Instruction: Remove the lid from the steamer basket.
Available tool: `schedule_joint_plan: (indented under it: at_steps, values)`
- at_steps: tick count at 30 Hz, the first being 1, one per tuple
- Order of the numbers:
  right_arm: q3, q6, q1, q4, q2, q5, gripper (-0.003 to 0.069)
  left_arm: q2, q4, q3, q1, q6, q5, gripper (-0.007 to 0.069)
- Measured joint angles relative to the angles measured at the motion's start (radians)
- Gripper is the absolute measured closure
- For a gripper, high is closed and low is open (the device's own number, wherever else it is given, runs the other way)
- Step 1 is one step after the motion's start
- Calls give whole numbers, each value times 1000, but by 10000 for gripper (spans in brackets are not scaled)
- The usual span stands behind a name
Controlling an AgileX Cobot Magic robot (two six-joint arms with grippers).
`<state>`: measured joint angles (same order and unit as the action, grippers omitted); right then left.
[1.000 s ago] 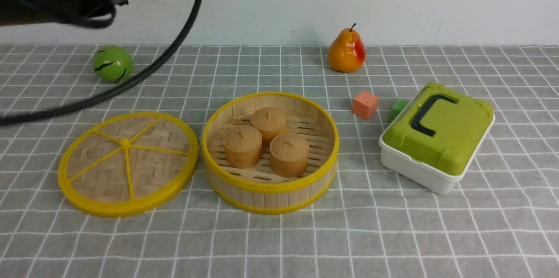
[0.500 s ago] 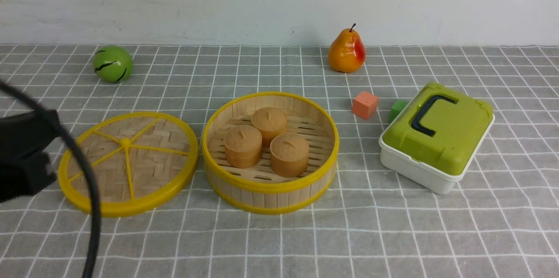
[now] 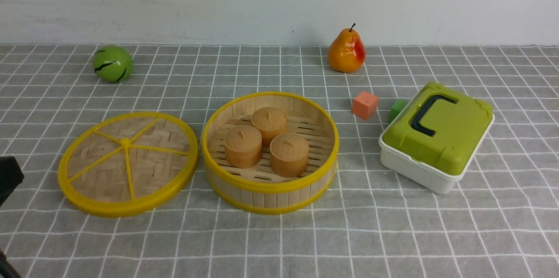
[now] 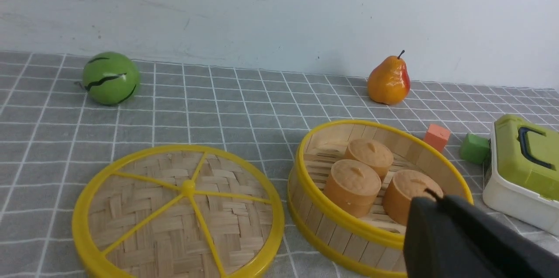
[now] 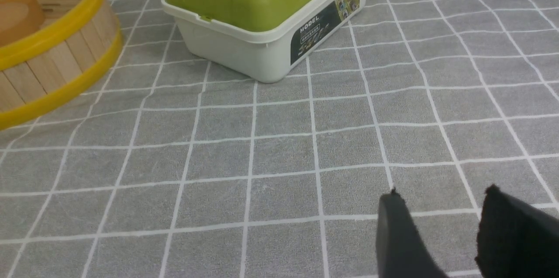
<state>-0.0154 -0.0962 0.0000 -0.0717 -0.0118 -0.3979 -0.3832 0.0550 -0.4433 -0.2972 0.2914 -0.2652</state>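
Lid [image 3: 128,164] beside steamer basket [image 3: 270,152], arm now withdrawn.

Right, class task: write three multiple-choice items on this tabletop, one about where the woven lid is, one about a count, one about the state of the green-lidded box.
1. Where is the lid?
A. On the steamer basket
B. Flat on the cloth at the steamer basket's left
C. On the box

2. How many brown buns sit in the basket?
A. Two
B. Three
C. Five

3. The white box is:
A. Closed under its green lid
B. Open
C. Overturned

Answers: 1 B, the disc lies beside the basket, not on it. 2 B, three show on the slatted floor. 3 A, the green lid sits seated on top.
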Motion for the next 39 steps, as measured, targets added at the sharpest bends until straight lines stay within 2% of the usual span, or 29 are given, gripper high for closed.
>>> schedule_joint_plan:
  at_steps: [6,11,15,20,25,39]
  values:
    - [0,0,0,0,0,0,418,98,30,79,27,-1,-3,637]
    - [0,0,0,0,0,0,418,298,29,303,184,-1,-25,637]
    - [0,0,0,0,0,0,418,385,-16,434,250,-7,-29,637]
    - [0,0,0,0,0,0,418,394,-42,469,255,-19,-112,637]
    - [0,0,0,0,0,0,418,394,-49,473,255,-104,-130,637]
    - [0,0,0,0,0,0,418,394,-64,473,255,-112,-133,637]
